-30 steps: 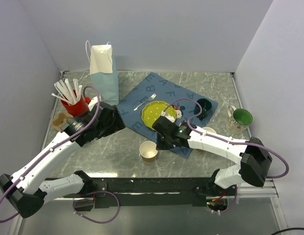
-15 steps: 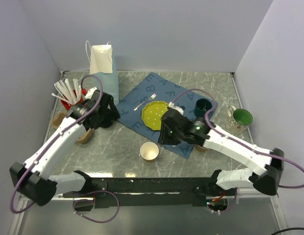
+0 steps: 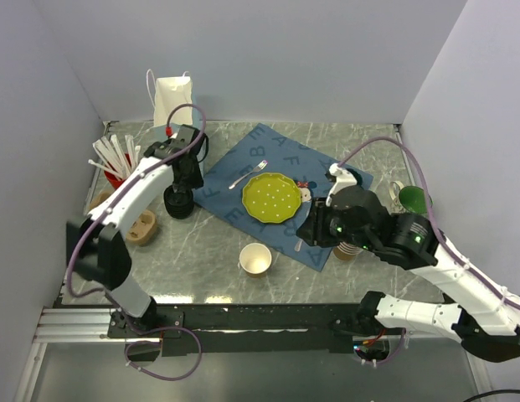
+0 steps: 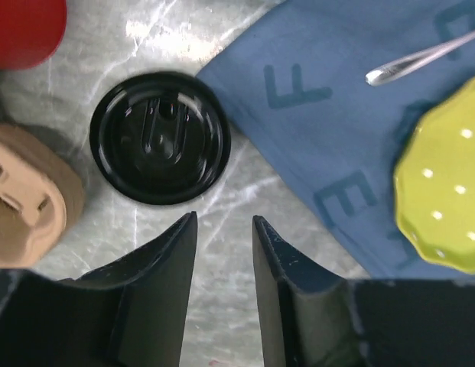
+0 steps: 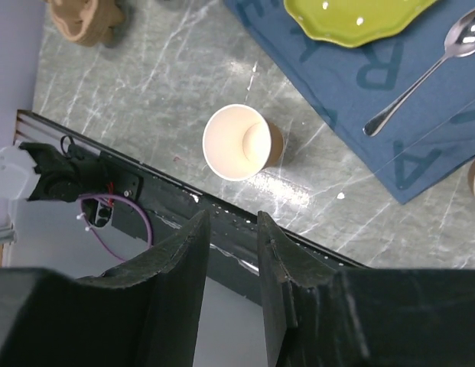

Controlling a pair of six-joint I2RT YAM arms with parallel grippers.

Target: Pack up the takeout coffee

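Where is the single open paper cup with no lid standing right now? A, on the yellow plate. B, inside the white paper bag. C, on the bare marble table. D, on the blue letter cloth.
C: the open paper cup stands upright on the bare marble table, just off the blue cloth and its near edge, apart from the yellow plate.

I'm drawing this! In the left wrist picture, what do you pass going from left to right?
Tan thing → black lid → blue cloth → yellow-green plate.
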